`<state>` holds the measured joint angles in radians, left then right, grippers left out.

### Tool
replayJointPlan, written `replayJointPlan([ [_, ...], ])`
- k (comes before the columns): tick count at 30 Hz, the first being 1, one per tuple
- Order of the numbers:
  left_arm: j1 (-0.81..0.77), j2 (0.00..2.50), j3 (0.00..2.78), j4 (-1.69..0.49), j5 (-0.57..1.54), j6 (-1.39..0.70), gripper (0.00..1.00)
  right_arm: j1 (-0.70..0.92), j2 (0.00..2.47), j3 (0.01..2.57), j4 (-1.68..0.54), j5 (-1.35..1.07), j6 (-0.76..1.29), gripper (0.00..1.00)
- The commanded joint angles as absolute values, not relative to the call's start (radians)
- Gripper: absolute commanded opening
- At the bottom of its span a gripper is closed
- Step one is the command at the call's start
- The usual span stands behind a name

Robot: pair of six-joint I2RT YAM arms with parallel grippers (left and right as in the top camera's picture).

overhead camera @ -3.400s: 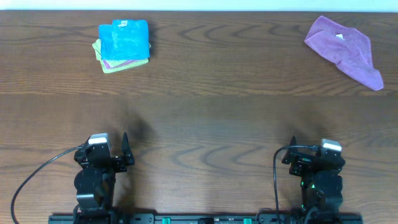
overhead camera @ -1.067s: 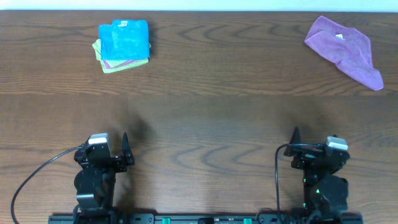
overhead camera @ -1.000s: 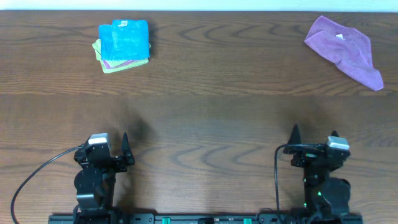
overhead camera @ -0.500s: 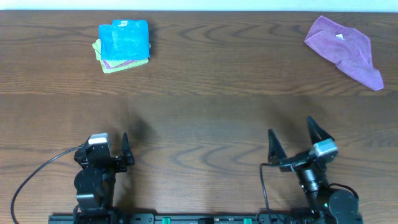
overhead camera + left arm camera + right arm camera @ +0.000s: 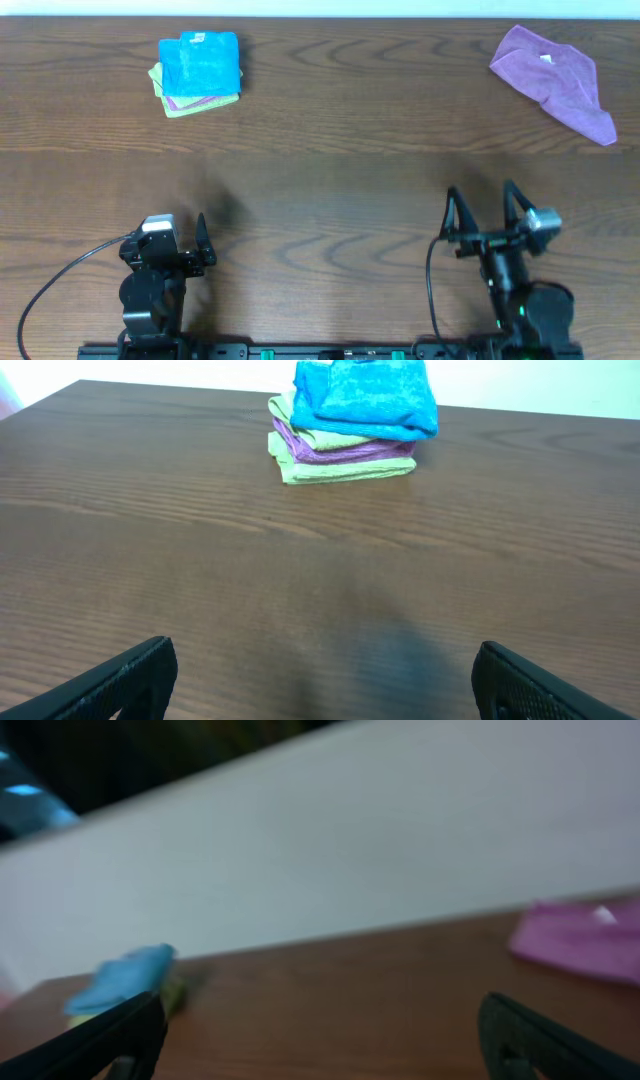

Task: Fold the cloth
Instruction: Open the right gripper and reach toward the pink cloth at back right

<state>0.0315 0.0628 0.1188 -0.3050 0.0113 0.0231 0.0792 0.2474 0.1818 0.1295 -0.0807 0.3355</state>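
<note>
The cloth [image 5: 552, 78] lies well ahead and slightly right of our nearer right gripper [image 5: 481, 195], jaws apart, empty.

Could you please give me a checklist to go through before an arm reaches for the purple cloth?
1. Cloth found: ok, the purple cloth lies crumpled at the table's far right corner.
2. Nothing on it: ok; the stack of folded cloths sits apart at the far left.
3. Right gripper open and empty: ok.
4. Left gripper open and empty: ok.
5. Way from the right arm to the cloth: ok, only table between.
6. All four corners findable: cannot tell; the white tag shows, folds hide the rest.
</note>
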Motion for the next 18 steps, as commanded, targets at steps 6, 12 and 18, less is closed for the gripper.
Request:
replayJointPlan([
  [6, 0.029, 0.056, 0.093, -0.308, -0.002, 0.02, 0.95, -0.041, 0.827, 0.535, 0.133, 0.001, 0.358, 0.99],
  [12, 0.029, 0.056, 0.093, -0.308, -0.002, 0.02, 0.95, -0.153, 1.217, 0.815, 0.064, -0.069, 0.358, 0.99],
  [18, 0.029, 0.056, 0.093, -0.308, -0.002, 0.02, 0.95, -0.229, 1.477, 1.076, -0.051, -0.109, 0.335, 0.99],
])
